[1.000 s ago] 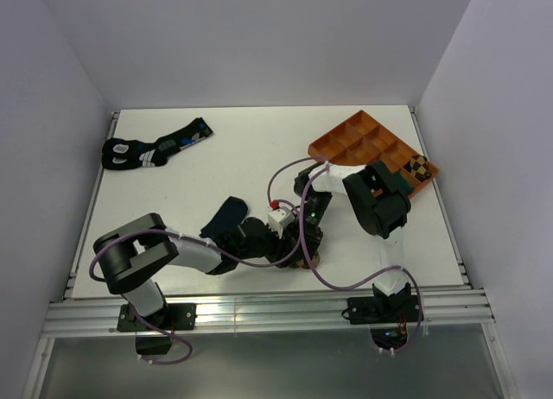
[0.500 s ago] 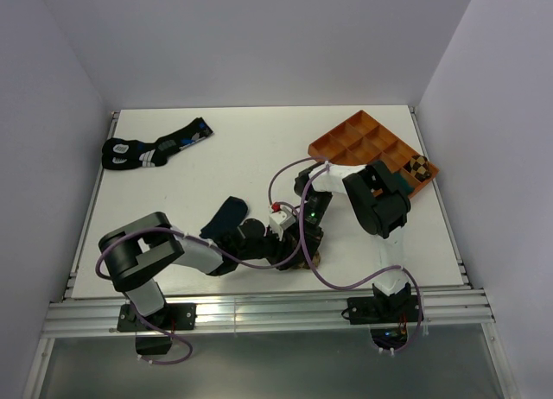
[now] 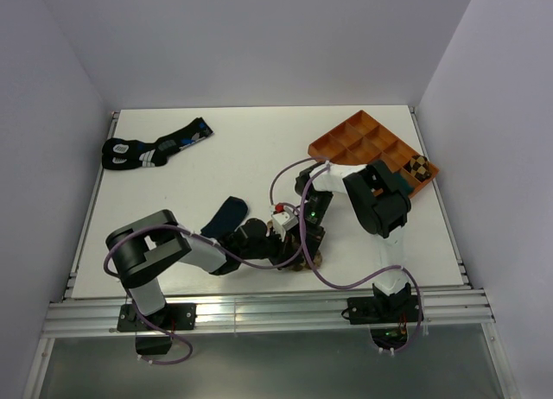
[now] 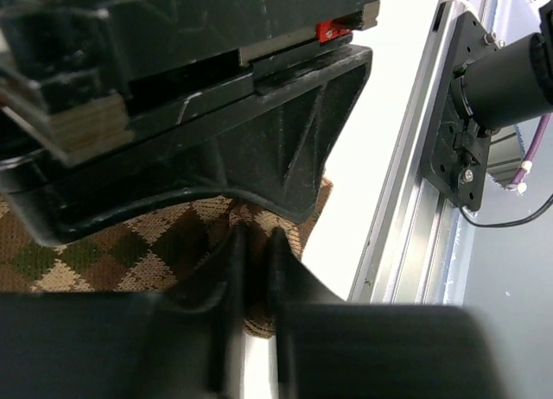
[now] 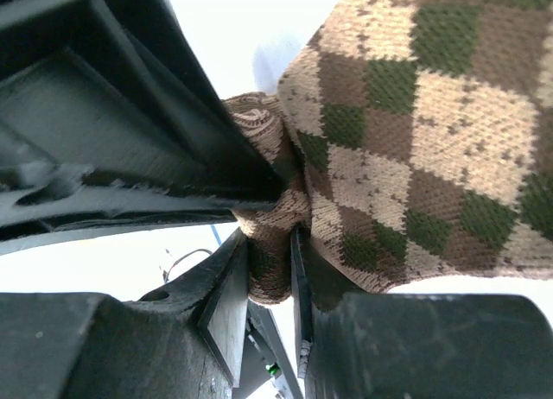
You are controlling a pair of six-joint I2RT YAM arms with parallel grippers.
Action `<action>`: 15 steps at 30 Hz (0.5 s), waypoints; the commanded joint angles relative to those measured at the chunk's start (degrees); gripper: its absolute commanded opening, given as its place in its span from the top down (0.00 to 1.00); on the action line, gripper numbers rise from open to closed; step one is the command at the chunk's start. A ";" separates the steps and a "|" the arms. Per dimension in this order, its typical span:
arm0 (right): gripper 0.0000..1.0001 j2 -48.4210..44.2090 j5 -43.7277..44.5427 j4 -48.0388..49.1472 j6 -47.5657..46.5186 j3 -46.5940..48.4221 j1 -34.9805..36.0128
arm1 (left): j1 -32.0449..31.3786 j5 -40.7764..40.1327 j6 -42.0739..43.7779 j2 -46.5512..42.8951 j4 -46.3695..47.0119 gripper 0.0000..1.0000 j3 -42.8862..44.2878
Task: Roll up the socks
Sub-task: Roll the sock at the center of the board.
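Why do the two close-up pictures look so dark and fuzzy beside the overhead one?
Left wrist: black arm parts crowd the lens, blurred and shadowed; white table behind overexposed. Right wrist: tan argyle fabric sock sharp, near fingers soft. Top external: evenly lit, sharp.

At the far left of the white table (image 3: 259,148) we see black socks with blue and white markings (image 3: 154,146), lying flat. At the far right sits an orange compartment tray (image 3: 346,138), set at an angle, with 2 rows of cells. In 1 cell at its right end we see a brown-and-cream checkered bundle (image 3: 419,167). An aluminium rail (image 3: 259,313) runs along the table's near edge.
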 commanded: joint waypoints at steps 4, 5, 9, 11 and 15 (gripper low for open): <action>0.70 -1.26 1.62 7.24 0.21 1.42 -0.68 | -1.08 3.16 0.48 3.28 -5.33 1.00 0.53; 0.66 -1.88 1.53 7.24 0.46 1.42 -0.86 | -1.16 3.24 0.39 3.37 -5.07 1.00 0.35; 0.59 -4.43 0.83 5.84 1.08 4.22 -2.79 | -1.17 3.07 -0.14 3.81 -3.57 1.00 -0.79; 0.56 -5.14 0.57 5.22 1.60 5.98 -4.98 | -1.16 3.07 -0.58 3.90 -3.05 1.00 -1.31; 0.53 -4.88 1.36 8.46 7.03 9.85 -8.33 | -1.17 3.60 -1.19 3.73 -0.50 1.00 -2.64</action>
